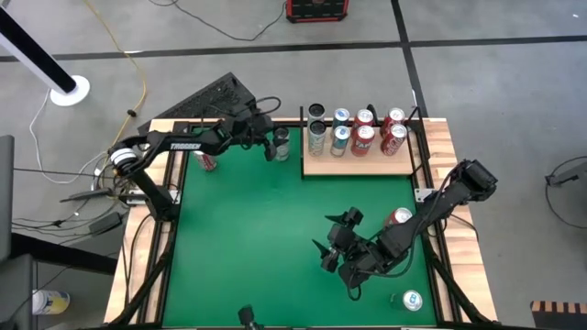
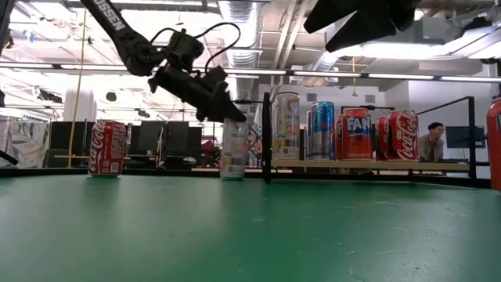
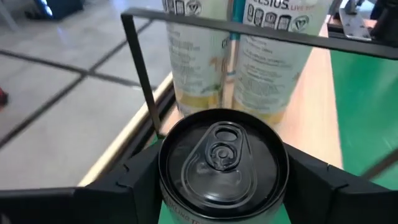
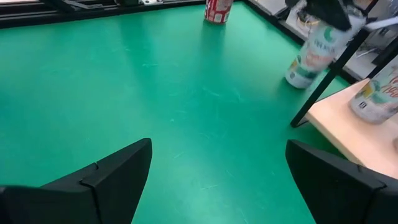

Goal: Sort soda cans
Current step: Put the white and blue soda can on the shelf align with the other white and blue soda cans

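Overhead and level views of a green-topped table (image 1: 266, 238) during can sorting. The left gripper (image 1: 278, 145) is at the far edge of the table, just beside the near-left corner of the wooden tray (image 1: 358, 163), with its fingers (image 3: 134, 177) closed on a pale Celsius can (image 2: 232, 149) that stands upright on the green surface; the wrist view shows both fingers pressed against the can's dark top rim. On the tray, behind a thin black rail (image 3: 140, 68), stand eight upright cans in two rows: two more pale Celsius cans (image 3: 199, 59) at the left end, two blue-and-silver cans (image 1: 341, 128) next, then four red cans (image 1: 378, 130), one of them a Fanta can (image 2: 356, 135). A lone Coca-Cola can (image 2: 107, 147) stands upright near the table's far-left corner. Another red can (image 1: 398, 217) stands near the right edge, partly behind the right arm, and a blue-topped can (image 1: 410, 300) sits near the near-right corner. The right gripper (image 1: 333, 240) hangs above the right-centre of the table, well apart from every can, its fingers (image 4: 109, 177) spread wide with nothing between them.
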Robot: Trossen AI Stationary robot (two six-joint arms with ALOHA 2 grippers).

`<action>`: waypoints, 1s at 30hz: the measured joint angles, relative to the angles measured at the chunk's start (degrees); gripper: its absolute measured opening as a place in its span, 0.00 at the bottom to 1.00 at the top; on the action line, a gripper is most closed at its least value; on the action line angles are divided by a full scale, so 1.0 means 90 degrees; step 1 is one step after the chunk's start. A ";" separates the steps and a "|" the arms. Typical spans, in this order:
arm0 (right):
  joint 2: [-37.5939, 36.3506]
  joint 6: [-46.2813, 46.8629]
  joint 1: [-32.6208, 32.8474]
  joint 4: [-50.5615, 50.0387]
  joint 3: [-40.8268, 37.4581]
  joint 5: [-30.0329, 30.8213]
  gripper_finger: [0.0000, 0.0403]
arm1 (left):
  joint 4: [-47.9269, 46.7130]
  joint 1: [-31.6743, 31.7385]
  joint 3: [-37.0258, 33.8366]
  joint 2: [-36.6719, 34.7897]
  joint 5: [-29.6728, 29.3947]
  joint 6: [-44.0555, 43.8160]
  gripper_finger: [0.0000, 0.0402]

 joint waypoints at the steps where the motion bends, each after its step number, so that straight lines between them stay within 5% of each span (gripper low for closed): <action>1: 0.0000 0.0026 0.0000 0.0000 0.0000 -0.0043 0.98 | -0.0192 -0.0005 -0.0005 -0.0136 0.0025 -0.0047 0.58; 10: 0.0000 0.0116 0.0083 0.0002 0.0000 -0.0068 0.98 | -0.1987 -0.0884 -0.0006 -0.2262 -0.0124 -0.0024 0.58; 15: 0.0000 0.0113 0.0079 0.0000 0.0000 -0.0068 0.98 | -0.1549 -0.1883 -0.0008 -0.2840 -0.0604 -0.0143 0.58; 21: 0.0000 0.0007 0.0069 -0.0013 0.0000 -0.0065 0.98 | -0.0797 -0.2721 0.0176 -0.2551 -0.1078 -0.0168 0.58; 30: 0.0000 -0.0118 -0.0029 -0.0184 0.0002 -0.0060 0.98 | -0.1278 -0.2980 0.1836 -0.0868 -0.0780 0.0271 0.58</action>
